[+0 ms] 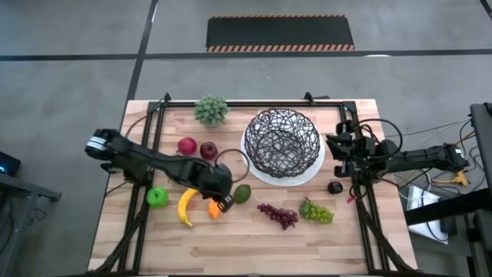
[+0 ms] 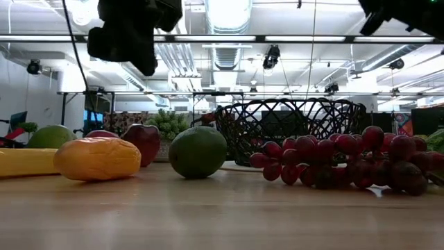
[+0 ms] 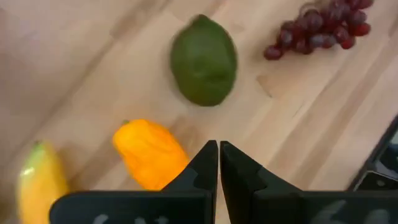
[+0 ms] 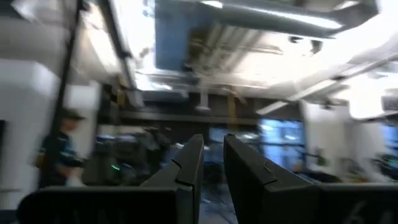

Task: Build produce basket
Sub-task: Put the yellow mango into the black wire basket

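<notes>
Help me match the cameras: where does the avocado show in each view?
High view: avocado beside the left gripper.
Low view: centre, before the basket.
Left wrist view: upper middle.
Right wrist view: not in it.
Shared landmark: purple grapes.

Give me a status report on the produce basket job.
Left gripper shut, empty, above the orange pepper. Right gripper moving at the table's right edge. Round black wire basket empty. Nothing in the way.
</notes>
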`<state>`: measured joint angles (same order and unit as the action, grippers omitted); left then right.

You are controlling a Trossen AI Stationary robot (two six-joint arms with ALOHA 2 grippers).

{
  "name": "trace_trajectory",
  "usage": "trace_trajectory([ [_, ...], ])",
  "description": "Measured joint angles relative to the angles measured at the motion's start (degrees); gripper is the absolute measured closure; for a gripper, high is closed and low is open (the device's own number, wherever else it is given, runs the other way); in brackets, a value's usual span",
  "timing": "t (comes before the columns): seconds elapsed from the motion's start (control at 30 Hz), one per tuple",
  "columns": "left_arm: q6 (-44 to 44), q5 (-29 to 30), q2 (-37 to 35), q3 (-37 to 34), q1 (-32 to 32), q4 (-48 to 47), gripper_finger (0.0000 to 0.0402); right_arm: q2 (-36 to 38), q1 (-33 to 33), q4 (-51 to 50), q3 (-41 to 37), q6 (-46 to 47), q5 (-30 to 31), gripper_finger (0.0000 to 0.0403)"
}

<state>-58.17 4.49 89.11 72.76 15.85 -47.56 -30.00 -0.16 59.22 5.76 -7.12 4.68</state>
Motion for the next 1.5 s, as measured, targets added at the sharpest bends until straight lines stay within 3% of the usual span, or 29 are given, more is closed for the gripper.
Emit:
trace_trajectory([
  [0.13,-2.26,-0.10,2.41,2.43,0.00,0.12,0.0401,-6.10,0.00,4.37,1.01,1.90,-5.04,0.0349],
  [0.63,-27.20,0.15,2.99,3.84,7.48,-0.35,0.0401,-21.26,0.04,4.60,8.30,3.22,-6.29,0.0349],
  [0.77,-32.40,2.64,3.01,3.75,8.53,-8.64,0.0401,-22.85,0.04,3.74,9.44,3.13,-6.66,0.0349],
  [0.93,-32.89,9.91,3.01,3.45,8.21,-10.79,0.0402,-23.49,0.04,3.99,9.90,3.09,-6.68,0.0349],
  [1.07,-29.98,10.06,3.49,2.63,7.84,-9.70,0.0400,-22.96,0.04,4.00,9.58,3.09,-6.68,0.0349],
  [1.23,-29.87,9.82,3.63,1.40,7.85,-8.73,0.0356,-23.06,0.04,3.97,9.82,4.06,-7.08,0.0349],
  [1.5,-28.94,9.20,3.62,-3.81,7.85,-2.49,0.0228,-31.50,1.29,4.11,16.65,5.18,-17.85,0.0349],
])
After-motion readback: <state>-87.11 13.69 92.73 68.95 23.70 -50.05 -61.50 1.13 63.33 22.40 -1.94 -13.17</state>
